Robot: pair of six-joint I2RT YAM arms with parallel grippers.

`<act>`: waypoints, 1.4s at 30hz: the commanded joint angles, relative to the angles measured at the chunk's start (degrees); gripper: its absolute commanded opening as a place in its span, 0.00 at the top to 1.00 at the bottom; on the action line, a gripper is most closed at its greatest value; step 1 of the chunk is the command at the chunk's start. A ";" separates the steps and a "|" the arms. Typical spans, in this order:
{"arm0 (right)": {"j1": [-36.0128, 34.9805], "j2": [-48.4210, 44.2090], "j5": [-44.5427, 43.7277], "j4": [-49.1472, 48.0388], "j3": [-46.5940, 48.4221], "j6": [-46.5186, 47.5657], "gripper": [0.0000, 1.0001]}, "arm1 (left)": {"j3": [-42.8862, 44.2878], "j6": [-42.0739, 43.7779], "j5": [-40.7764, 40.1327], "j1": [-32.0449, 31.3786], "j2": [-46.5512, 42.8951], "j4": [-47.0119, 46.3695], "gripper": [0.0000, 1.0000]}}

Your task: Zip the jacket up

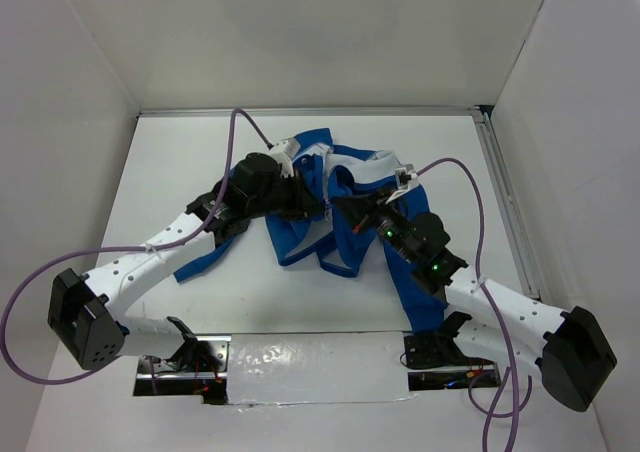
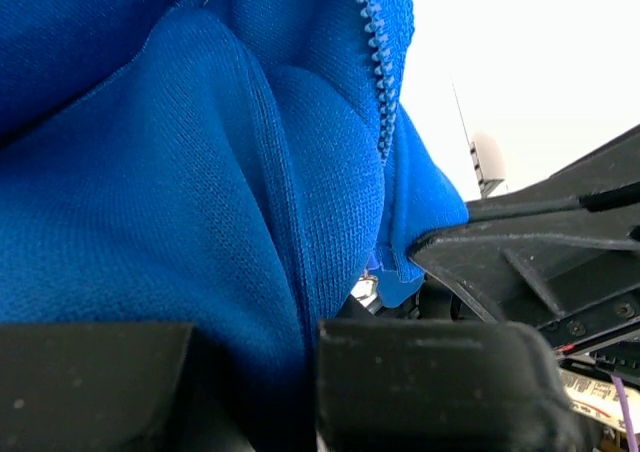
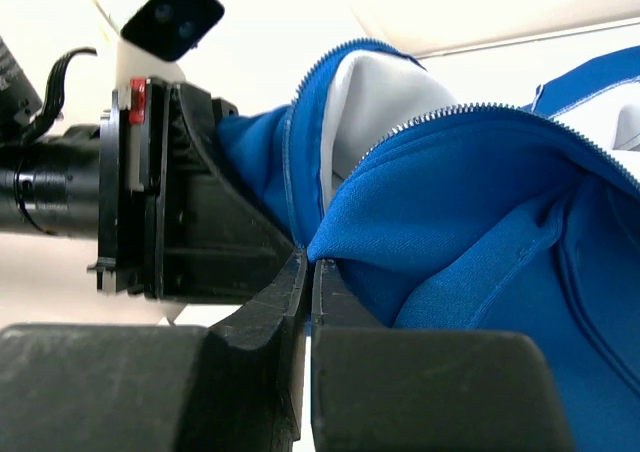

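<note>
The bright blue jacket lies crumpled in the middle of the white table. My left gripper reaches in from the left and my right gripper from the right; their tips almost meet over the front opening. In the left wrist view a thick fold of the jacket fills the gap of the left gripper, shut on it, beside zipper teeth. The right gripper is shut, pinching a thin edge of the jacket at its tips. White lining shows behind a zipper row.
White walls enclose the table on three sides, with a metal rail along the right edge. Purple cables arch over both arms. A foil-taped strip lies between the arm bases. One blue sleeve runs under the right arm.
</note>
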State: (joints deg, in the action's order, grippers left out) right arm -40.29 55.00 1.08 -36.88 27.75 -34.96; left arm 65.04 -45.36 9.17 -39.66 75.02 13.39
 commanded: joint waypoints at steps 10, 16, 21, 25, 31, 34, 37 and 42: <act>2.50 1.25 -3.29 -7.34 0.82 -3.71 1.00 | -4.83 0.72 2.88 -4.11 -4.70 2.52 1.00; 2.06 -0.76 2.79 4.87 0.99 -3.71 1.00 | -4.48 1.16 1.55 -3.76 -4.63 2.78 1.00; -0.66 -1.92 1.38 16.28 0.64 -1.78 1.00 | -6.32 0.89 6.39 -1.56 -2.08 2.52 1.00; -2.33 0.89 2.42 21.23 0.03 -2.22 1.00 | -8.69 0.89 8.14 -1.56 -0.50 3.31 1.00; -4.71 4.41 2.78 23.35 -1.99 -3.97 1.00 | -11.33 -1.82 7.01 -1.82 2.84 7.26 1.00; -5.49 6.16 3.92 24.66 -2.00 -4.42 1.00 | -11.86 -2.97 6.92 -2.26 4.60 7.62 1.00; -7.77 8.80 3.32 29.48 0.28 -2.31 0.92 | -11.07 -3.41 6.22 -2.26 6.18 8.85 1.00; -12.96 10.83 -2.47 35.91 4.32 0.07 0.82 | -10.46 -3.59 5.68 -2.35 6.72 9.99 1.00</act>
State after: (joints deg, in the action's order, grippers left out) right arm -50.61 65.69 2.26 -6.11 27.88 -37.12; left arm 53.17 -48.25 14.90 -41.78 81.65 22.76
